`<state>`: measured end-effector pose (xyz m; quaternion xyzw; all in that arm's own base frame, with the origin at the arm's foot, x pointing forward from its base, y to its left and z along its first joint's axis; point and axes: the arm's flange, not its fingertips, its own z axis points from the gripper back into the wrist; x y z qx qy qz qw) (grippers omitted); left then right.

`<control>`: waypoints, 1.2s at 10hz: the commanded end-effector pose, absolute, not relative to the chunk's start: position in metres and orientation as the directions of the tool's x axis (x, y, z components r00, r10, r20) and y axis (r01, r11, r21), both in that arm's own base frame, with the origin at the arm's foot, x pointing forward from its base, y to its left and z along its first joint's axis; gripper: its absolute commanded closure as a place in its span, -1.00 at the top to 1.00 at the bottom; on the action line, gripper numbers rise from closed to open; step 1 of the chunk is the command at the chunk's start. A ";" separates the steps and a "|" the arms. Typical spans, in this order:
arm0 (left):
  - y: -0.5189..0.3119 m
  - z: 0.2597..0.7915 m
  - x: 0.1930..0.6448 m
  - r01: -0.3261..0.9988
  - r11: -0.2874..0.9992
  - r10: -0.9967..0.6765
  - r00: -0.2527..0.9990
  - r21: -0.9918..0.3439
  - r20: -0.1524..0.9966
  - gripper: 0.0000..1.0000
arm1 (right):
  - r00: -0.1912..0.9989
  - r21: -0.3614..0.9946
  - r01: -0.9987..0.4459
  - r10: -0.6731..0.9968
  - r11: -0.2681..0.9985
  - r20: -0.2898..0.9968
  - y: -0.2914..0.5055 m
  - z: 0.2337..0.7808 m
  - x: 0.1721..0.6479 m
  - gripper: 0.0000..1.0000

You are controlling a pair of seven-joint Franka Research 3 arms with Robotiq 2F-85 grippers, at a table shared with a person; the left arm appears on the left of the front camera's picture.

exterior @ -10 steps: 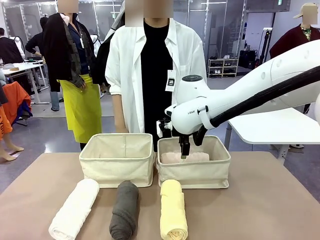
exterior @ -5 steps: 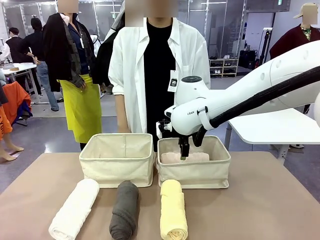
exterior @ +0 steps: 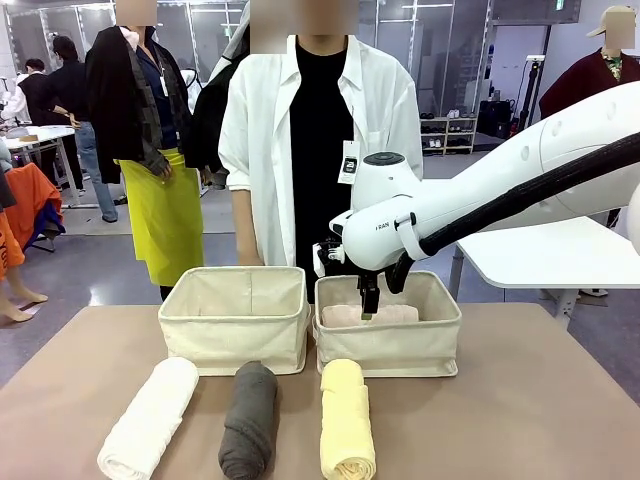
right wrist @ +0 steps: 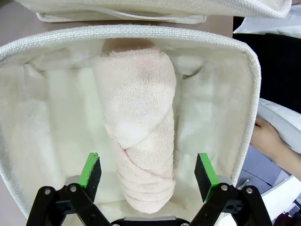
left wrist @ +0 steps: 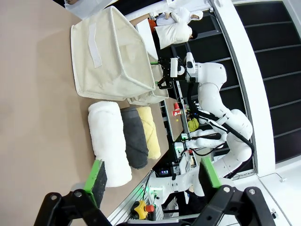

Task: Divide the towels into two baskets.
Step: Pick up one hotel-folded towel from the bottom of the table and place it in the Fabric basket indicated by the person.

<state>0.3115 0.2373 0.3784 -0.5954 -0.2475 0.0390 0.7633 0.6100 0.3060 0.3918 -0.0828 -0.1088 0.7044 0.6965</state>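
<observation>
The right gripper [right wrist: 147,162] hangs over the pink towel [right wrist: 136,117] in the right basket [right wrist: 247,94], jaws spread; the left gripper [left wrist: 153,165] has jaws spread too.

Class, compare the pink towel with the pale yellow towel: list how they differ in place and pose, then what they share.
The pink towel lies inside the right-hand basket; the pale yellow towel lies on the table in front of it. The pink towel runs crosswise in the front view, the pale yellow towel toward the camera. Both are rolled.
</observation>
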 end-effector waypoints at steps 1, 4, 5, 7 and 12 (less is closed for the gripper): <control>0.239 0.379 0.309 0.238 0.289 0.354 0.874 -0.927 0.334 1.00 | -0.016 -0.268 -0.963 0.999 -0.006 0.035 0.306 0.392 0.610 0.92; 0.239 0.379 0.309 0.238 0.289 0.354 0.874 -0.927 0.334 1.00 | 0.139 -0.206 -0.968 0.989 0.146 0.047 0.266 0.454 0.564 1.00; 0.239 0.379 0.309 0.238 0.289 0.354 0.874 -0.927 0.334 1.00 | 0.186 -0.192 -0.958 0.971 0.214 0.151 0.247 0.468 0.543 1.00; 0.239 0.379 0.309 0.238 0.289 0.354 0.874 -0.927 0.334 1.00 | 0.323 -0.113 -0.917 0.878 0.382 0.353 0.198 0.481 0.509 1.00; 0.239 0.379 0.309 0.238 0.289 0.354 0.874 -0.927 0.334 1.00 | 0.713 0.575 -0.692 0.284 0.437 0.642 0.042 0.421 0.436 1.00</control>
